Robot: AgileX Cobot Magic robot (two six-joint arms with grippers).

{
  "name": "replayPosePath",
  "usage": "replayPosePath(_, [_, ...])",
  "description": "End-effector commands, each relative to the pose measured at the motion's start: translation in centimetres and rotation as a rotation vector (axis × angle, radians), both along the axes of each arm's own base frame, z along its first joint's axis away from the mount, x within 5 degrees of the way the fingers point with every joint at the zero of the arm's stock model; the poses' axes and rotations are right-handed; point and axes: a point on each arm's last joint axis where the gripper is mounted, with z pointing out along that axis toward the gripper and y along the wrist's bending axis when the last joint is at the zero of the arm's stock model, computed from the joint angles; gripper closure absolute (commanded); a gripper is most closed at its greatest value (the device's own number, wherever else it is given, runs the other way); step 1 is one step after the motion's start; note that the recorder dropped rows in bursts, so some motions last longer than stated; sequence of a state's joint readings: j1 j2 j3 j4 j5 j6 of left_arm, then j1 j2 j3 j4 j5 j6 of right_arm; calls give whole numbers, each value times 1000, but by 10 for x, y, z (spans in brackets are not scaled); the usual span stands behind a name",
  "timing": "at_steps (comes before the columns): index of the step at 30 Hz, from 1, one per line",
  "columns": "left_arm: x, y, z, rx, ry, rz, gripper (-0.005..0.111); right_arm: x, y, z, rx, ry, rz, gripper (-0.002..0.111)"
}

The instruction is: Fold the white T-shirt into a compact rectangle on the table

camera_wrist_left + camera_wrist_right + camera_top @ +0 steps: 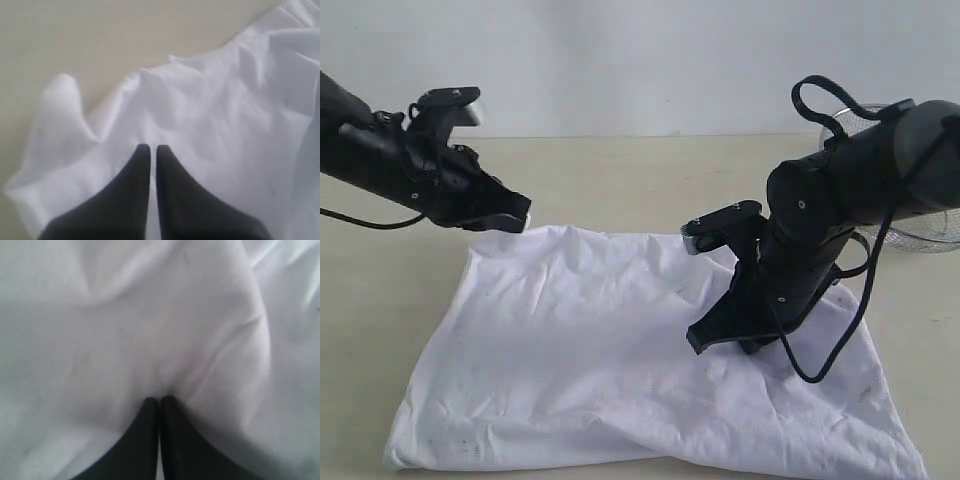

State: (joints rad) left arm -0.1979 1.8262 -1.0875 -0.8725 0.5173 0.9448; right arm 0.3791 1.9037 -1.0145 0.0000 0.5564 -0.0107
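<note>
White T-shirt (590, 360) lies spread and rumpled on the tabletop (620, 170), taking up most of the near half. Left pincer (512, 218) is at the shirt's far left corner, jaws together. In the wrist view its tips sit over cloth, and I can't tell if any fabric is pinched. Right pincer (708, 340) is down on the cloth right of centre, jaws together, with wrinkles bunching at its tips. Can't tell if it's pinching either.

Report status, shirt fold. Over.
Left gripper shut at white T-shirt's corner. Right gripper shut, tips on cloth. Shirt rumpled, not yet compact. Wire basket beside right arm, off the shirt.
</note>
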Motion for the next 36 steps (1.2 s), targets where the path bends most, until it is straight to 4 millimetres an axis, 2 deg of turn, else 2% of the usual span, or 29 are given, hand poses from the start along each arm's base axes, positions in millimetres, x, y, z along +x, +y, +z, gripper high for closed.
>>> replayPosePath(1, [-5, -16, -30, 16, 90, -40, 102, -3, -1, -11, -17, 39, 8, 109])
replayPosePath(4, [5, -12, -51, 48, 79, 42, 102, -3, -1, -11, -18, 40, 12, 109])
replayPosePath(8, [16, -7, -61, 95, 23, 85, 102, -3, -1, -11, -19, 39, 19, 109])
replayPosePath(15, [40, 18, -79, 153, -32, 202, 102, -3, -1, -11, -22, 43, 23, 109])
replayPosePath(19, [54, 33, -68, 177, -121, 280, 102, -3, -1, -11, -22, 43, 25, 109])
replayPosePath(22, [62, 50, -47, 166, -179, 331, 102, -4, -1, -11, -23, 46, 25, 109])
replayPosePath(25, [61, 66, -20, 141, -217, 359, 102, -4, -1, -11, -24, 48, 25, 109])
replayPosePath(27, [55, 63, -9, 91, -179, 308, 102, -4, -2, -11, -30, 46, 32, 109])
replayPosePath(30, [39, 43, -2, 12, -70, 147, 102, -3, -2, -11, -31, 38, 36, 109])
replayPosePath(34, [17, 11, -15, -16, 41, 20, 102, -5, -3, -11, -41, 59, 35, 109])
replayPosePath(36, [8, 2, -24, -6, 68, -1, 102, -5, -4, -12, -51, 65, 42, 109])
